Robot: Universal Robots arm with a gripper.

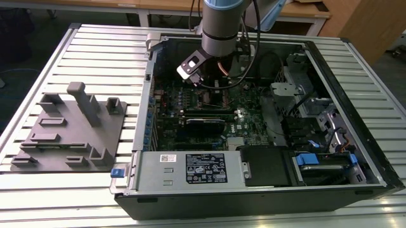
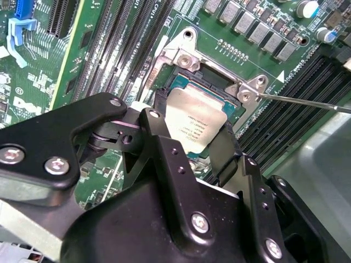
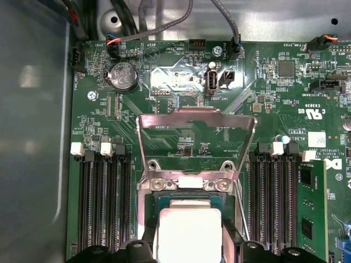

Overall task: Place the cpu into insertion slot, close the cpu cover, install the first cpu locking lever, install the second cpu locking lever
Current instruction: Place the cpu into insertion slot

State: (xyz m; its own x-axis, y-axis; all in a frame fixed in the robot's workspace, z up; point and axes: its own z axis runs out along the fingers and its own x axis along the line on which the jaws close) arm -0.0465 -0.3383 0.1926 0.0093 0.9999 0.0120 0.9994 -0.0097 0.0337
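Note:
The cpu [image 3: 189,227], a silvery square chip, sits at the insertion slot [image 3: 164,184] on the green circuit board, level with the slot's metal rim. My gripper [image 3: 189,244] reaches down inside the computer case [image 1: 355,156], and its black fingers [image 2: 159,139] press against two opposite sides of the chip [image 2: 194,123]. The cpu cover [image 3: 197,114] stands raised on its hinge behind the slot, with the board visible through its window. A thin metal locking lever [image 2: 307,102] sticks out free beside the slot. In the exterior view the gripper [image 1: 212,88] hangs over the upper part of the board.
Long black memory slots [image 3: 104,203] flank the socket, and a green memory module [image 3: 312,203] stands in one. A coin battery [image 3: 123,75] and cables [image 3: 230,27] lie beyond the cover. A grey fixture plate [image 1: 70,128] rests on the slatted table at the exterior view's left.

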